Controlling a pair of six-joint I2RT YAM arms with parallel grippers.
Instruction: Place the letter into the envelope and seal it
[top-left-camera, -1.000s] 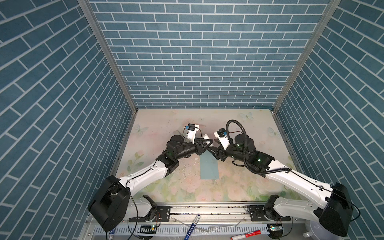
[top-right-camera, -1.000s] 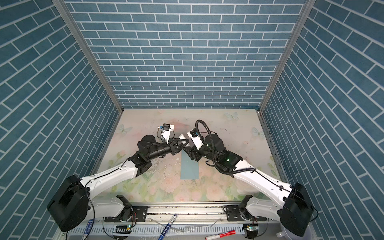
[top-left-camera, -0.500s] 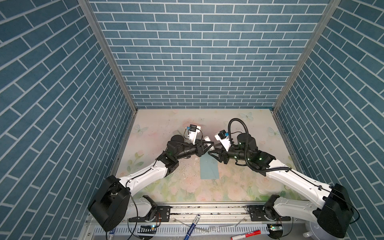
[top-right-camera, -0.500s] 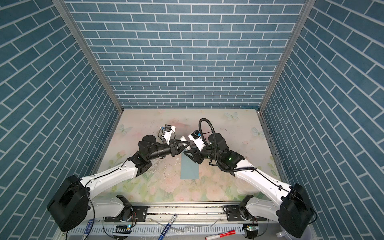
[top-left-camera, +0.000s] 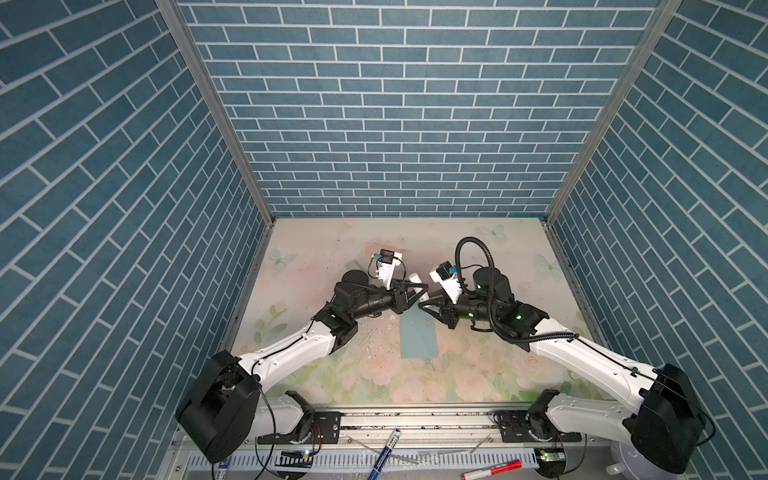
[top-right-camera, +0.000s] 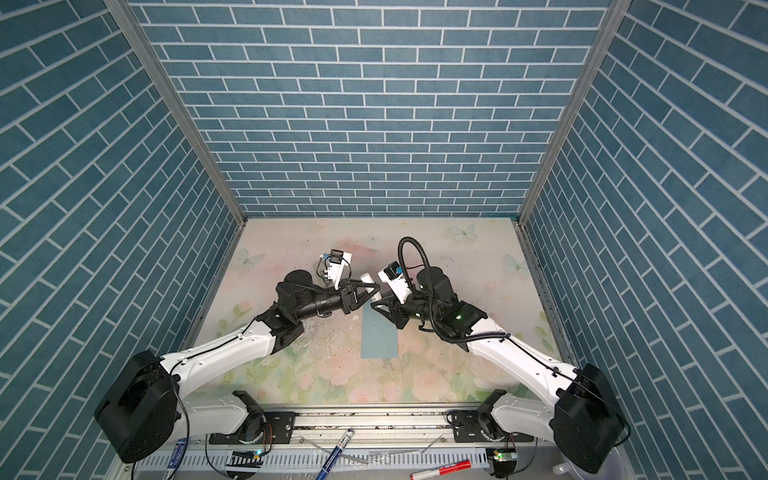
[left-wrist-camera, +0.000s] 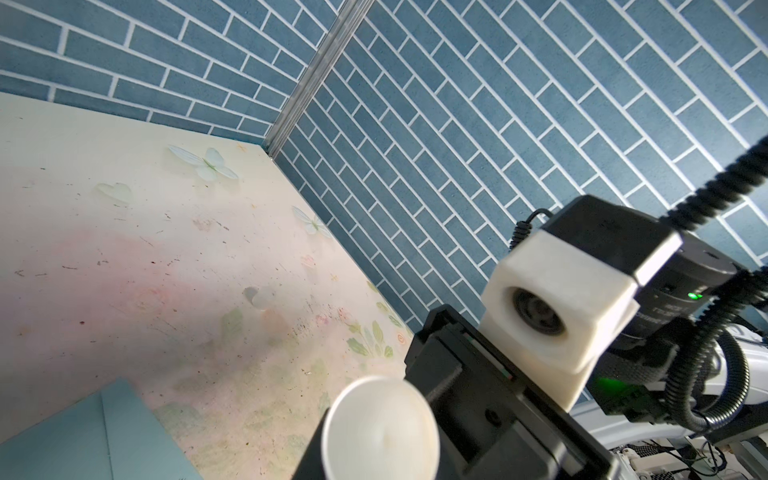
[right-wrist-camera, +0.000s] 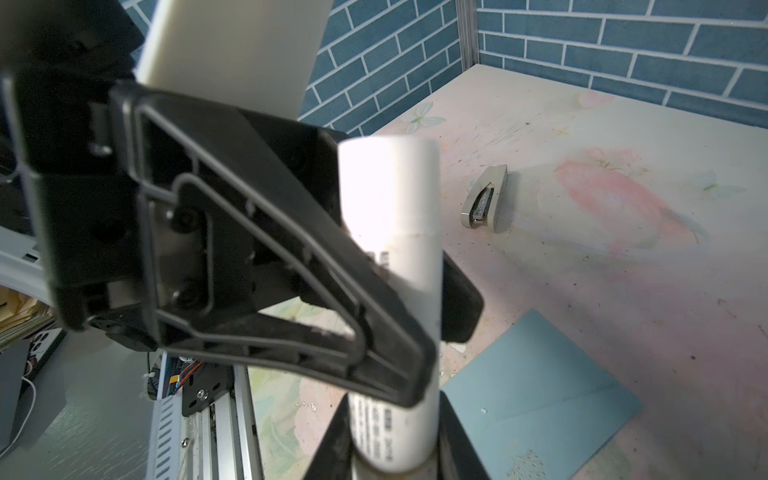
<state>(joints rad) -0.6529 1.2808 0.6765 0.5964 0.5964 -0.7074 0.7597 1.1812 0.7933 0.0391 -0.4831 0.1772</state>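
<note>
The teal envelope (top-left-camera: 419, 340) (top-right-camera: 379, 336) lies flat mid-table, and its corner shows in both wrist views (left-wrist-camera: 83, 436) (right-wrist-camera: 540, 395). The letter is not visible. Above the envelope's far end, both grippers meet on a white glue stick (top-left-camera: 417, 286) (right-wrist-camera: 390, 249). My left gripper (top-left-camera: 419, 290) (left-wrist-camera: 380, 457) is shut on its middle, and the stick's round end (left-wrist-camera: 380, 428) faces the left wrist camera. My right gripper (top-left-camera: 428, 300) (right-wrist-camera: 392, 449) is shut on the printed end, its fingers (right-wrist-camera: 332, 440) tight against both sides.
A grey stapler (right-wrist-camera: 486, 203) lies on the floral table (top-left-camera: 478, 365) beyond the grippers. Blue brick walls close in three sides. A blue pen (top-left-camera: 384, 451) and a red marker (top-left-camera: 492, 471) lie on the front rail.
My right gripper's jaws have narrowed onto the end of the glue stick and the arm has lowered slightly. The left gripper has kept its hold.
</note>
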